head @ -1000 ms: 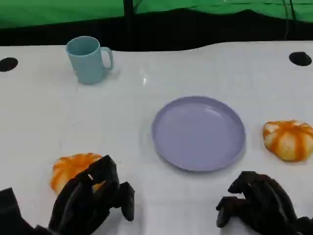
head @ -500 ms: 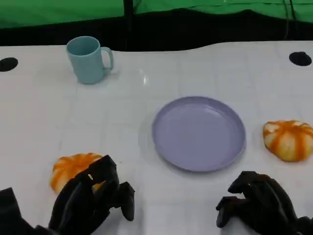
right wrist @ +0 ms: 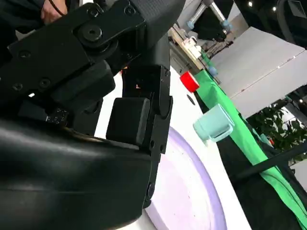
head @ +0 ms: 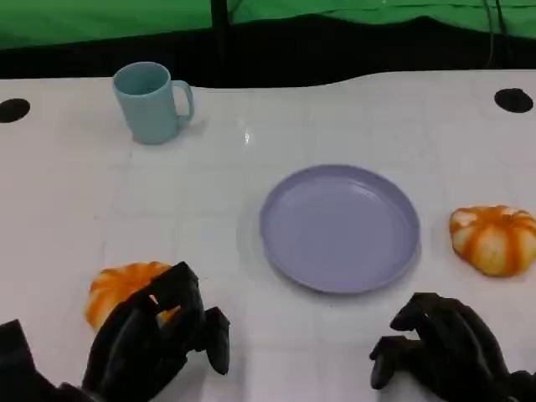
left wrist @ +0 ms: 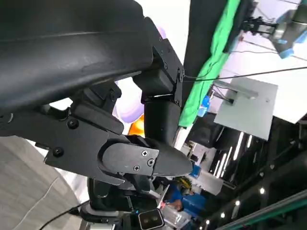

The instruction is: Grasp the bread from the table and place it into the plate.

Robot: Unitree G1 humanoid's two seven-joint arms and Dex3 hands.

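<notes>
Lavender plate (head: 339,228) at table centre, bare. Orange bread (head: 121,290) near left, below the left hand (head: 155,339): fingers curled in the air, not clamped. Right hand (head: 440,347) curled, holding nothing. Best to open the left hand and lower it to the bread before lifting toward the plate.

orange-striped bread (head: 126,289), lilac plate (head: 339,227), blue mug (head: 151,102)
</notes>
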